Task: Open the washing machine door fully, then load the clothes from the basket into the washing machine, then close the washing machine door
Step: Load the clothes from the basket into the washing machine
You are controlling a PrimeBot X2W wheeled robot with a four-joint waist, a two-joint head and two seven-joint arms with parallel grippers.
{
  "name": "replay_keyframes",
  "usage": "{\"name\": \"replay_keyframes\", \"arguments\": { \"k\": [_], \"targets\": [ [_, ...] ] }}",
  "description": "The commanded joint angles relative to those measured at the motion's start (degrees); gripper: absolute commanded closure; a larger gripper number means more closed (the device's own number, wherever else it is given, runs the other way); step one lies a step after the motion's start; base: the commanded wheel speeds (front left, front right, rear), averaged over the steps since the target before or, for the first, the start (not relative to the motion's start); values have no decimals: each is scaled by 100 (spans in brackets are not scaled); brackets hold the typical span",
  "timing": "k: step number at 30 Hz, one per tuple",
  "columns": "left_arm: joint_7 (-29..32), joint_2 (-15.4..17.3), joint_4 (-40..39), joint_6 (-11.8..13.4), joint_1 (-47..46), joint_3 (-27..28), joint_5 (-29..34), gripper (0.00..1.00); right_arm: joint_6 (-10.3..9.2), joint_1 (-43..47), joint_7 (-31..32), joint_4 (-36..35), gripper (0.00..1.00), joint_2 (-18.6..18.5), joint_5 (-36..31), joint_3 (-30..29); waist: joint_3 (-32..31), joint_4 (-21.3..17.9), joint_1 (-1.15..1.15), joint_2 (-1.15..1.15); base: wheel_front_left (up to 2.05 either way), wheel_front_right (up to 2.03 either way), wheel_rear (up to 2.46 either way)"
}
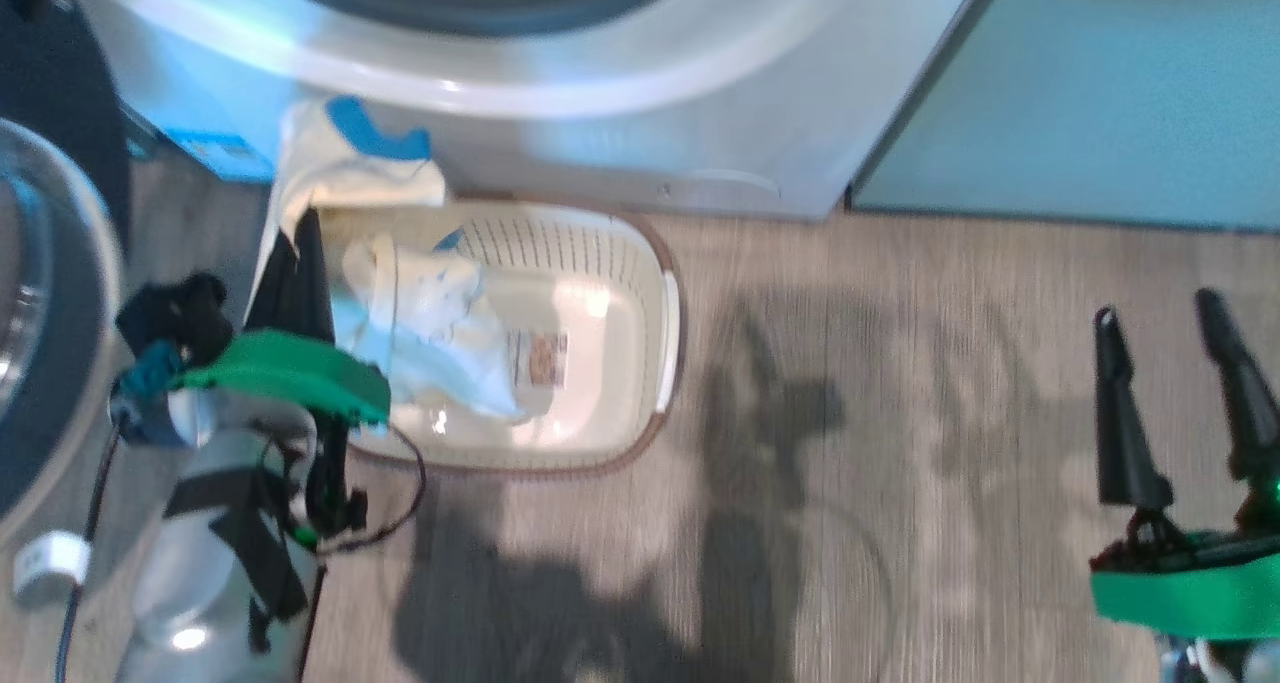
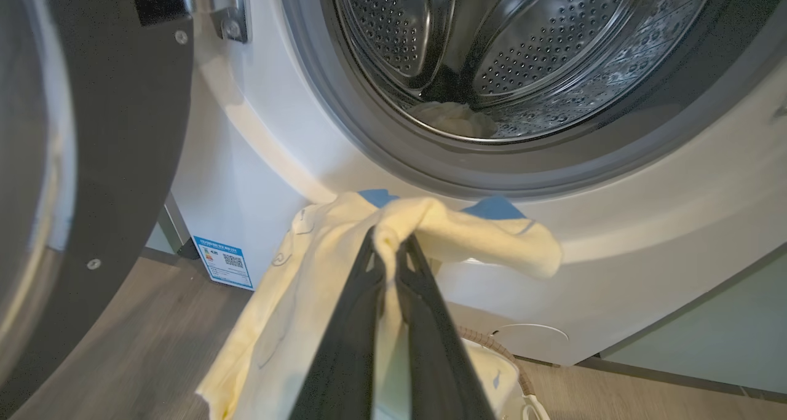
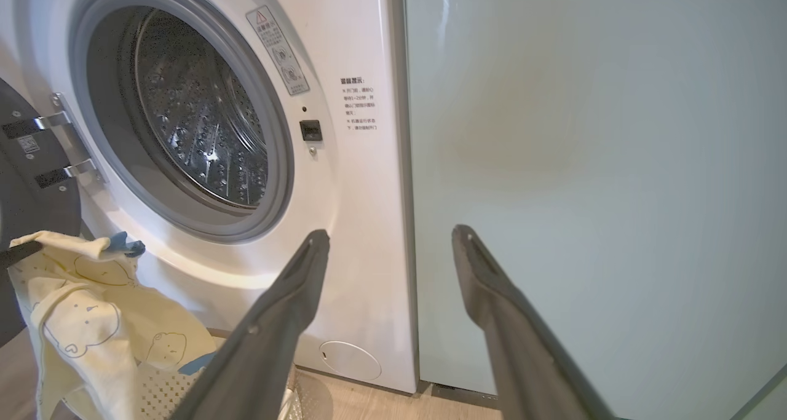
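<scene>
Left wrist view: the left gripper (image 2: 387, 248) is pinched tight on a fold of 1 pale yellow garment (image 2: 289, 297), with blue patches (image 2: 495, 208) at its far edge. The garment is held just below the washing machine (image 2: 645, 241) opening, in front of the lower lip of the grey door seal (image 2: 381, 155). The rest of it hangs down toward the basket (image 1: 590, 243), which sits on the floor against the machine's front, under the opening. No more of the clothes (image 1: 430, 333) lie in it. At the machine's left the washing machine door (image 2: 123, 131) stands swung out on its hinge, so step 1 looks done and this is step 2, loading. 1 pale piece (image 2: 455, 117) lies at the bottom of the drum (image 2: 522, 51); it looks like cloth but I can't confirm. Off at the machine's right edge, by the pale green cabinet (image 3: 584, 162), the right gripper (image 3: 390, 235) is spread wide and holds nothing, well apart from the opening. Next move, my read: lift the pinch over the seal lip and push deep into the drum before letting go. The tail hangs long, so it has to go high enough or it drapes over the seal or drops back. After that, no clothes are left in the basket. Door close comes last.
</scene>
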Motion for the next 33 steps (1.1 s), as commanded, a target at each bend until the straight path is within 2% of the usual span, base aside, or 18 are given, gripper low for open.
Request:
{"name": "replay_keyframes", "arguments": {
  "k": [1,9,18,33],
  "targets": [
    [-52,145,-274,-6,128,207,72,100,-16,98,-37,-117,0,-89,-42,162,-476,132,1,-1,0,0,0],
    [18,235,-790,103,973,286,137,100,-16,383,-37,237,0,-89,-20,306,-1382,254,1,-1,0,0,0],
    [362,248,-1472,259,1770,331,65,100,-16,708,-37,471,0,-89,70,412,-2053,375,1,-1,0,0,0],
    [647,258,-2028,394,2308,256,62,100,-16,884,-37,525,0,-89,97,417,-2315,424,1,-1,0,0,0]
  ]
}}
